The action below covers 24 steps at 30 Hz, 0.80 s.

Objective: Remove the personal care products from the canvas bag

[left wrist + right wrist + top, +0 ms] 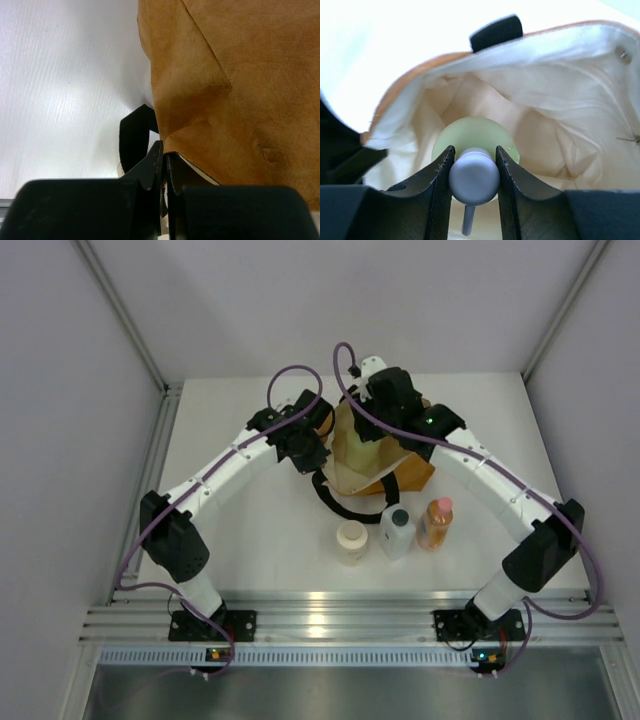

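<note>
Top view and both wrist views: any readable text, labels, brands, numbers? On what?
None readable.
Orange bottle, white bottle, cream jar: any label print is too small in the top view.
Canvas bag: no lettering on the faces in view.
Yellow-green bottle: only its top shows, no print.

The white surface [250, 530] carries the canvas bag [412, 476] and, upright in a row near it, a cream bottle [351, 541], a white bottle [397, 532] and an orange bottle [435, 523].
</note>
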Motion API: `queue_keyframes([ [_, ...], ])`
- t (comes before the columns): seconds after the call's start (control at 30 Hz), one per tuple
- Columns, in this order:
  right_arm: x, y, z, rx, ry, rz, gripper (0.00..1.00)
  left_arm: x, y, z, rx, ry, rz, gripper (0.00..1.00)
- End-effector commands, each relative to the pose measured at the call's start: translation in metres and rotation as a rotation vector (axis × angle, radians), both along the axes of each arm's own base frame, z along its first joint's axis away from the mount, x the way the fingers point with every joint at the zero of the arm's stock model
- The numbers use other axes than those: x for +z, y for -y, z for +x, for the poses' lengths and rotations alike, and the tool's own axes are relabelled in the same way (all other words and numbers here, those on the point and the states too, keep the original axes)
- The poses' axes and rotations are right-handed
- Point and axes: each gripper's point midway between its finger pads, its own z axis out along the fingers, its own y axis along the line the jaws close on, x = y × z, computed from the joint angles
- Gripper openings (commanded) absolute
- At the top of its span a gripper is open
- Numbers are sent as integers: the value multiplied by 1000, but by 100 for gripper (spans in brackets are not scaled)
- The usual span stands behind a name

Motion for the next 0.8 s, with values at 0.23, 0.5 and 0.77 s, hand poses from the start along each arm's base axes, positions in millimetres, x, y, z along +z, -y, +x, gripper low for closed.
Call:
queue_keyframes([
  [0.23, 158, 4, -40, 52, 277, 185, 0, 42, -2, 17, 32, 125, -29, 41],
  [0.5, 186, 12, -57, 62, 309, 185, 0, 75, -8, 22, 34, 217, -42, 77],
  [0.77, 209, 2, -78, 111, 340, 215, 0, 113, -20, 24, 24, 327, -25, 98],
])
